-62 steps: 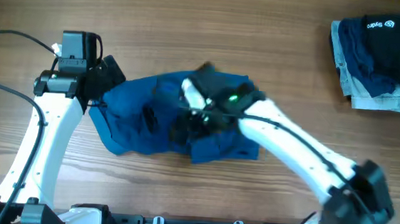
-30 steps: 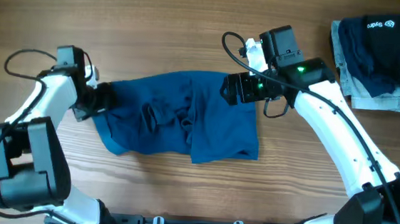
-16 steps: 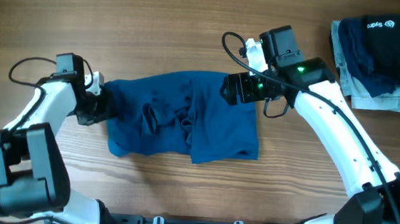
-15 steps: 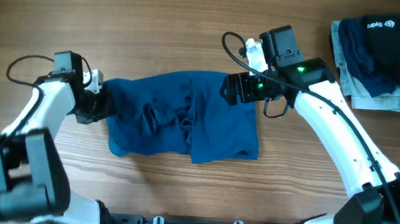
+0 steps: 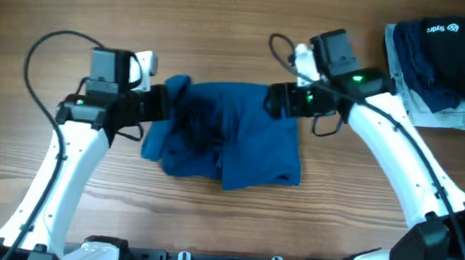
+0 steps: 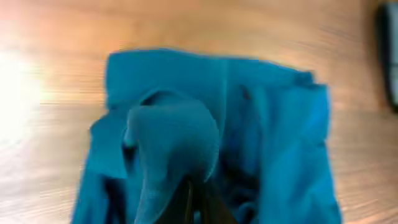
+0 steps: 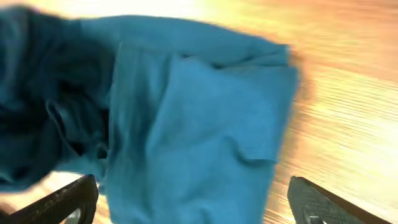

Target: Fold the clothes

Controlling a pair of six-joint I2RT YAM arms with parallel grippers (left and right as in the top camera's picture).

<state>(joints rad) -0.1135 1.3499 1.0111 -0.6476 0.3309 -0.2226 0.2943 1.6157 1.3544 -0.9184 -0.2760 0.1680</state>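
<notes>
The mid-blue garment of the clothes [image 5: 248, 148] lies wrinkled at the table's middle, its left part bunched up. My left gripper [image 5: 170, 104] is shut on that left edge and holds it raised over the garment. In the left wrist view the closed fingers [image 6: 186, 202] pinch a fold of the blue garment [image 6: 174, 137]. My right gripper [image 5: 273, 100] hovers open over the garment's top right edge. In the right wrist view the right gripper [image 7: 193, 183] is spread wide above the blue garment [image 7: 199, 112], holding nothing.
A navy garment with white print [image 5: 451, 47] lies on pale denim [image 5: 441, 119] at the table's far right corner. Bare wooden table [image 5: 224, 30] surrounds the blue garment. Cables loop from both arms.
My left gripper has shut on the blue garment's left edge and carried it rightward and up, bunching that side. The right gripper has shifted slightly right, still open.
</notes>
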